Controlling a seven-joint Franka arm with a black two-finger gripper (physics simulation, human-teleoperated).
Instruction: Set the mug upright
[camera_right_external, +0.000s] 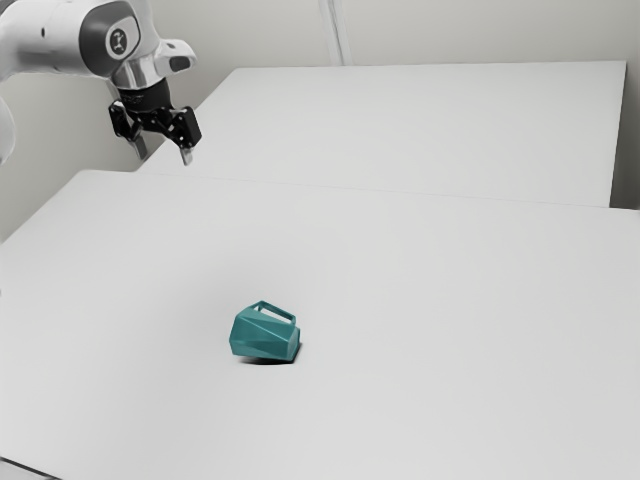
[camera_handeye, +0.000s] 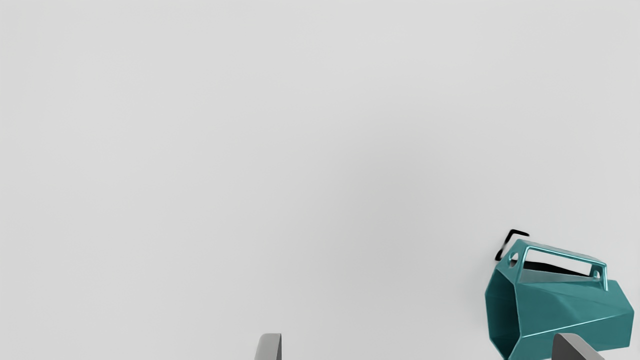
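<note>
My gripper (camera_right_external: 163, 155) hangs well above the mug (camera_right_external: 264, 335), off toward the exterior view's left of it. My jaws stand wide apart, and I have hold of nothing. The mug lies on its side on the table (camera_right_external: 450, 330); in the wrist view its mouth faces sideways and one of my fingertips overlaps its body.

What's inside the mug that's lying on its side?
Looking into the mug, I see shaded teal inner wall and no contents on that part. The mug's outer side hides the deeper interior, so I can't tell whether anything sits there.
</note>
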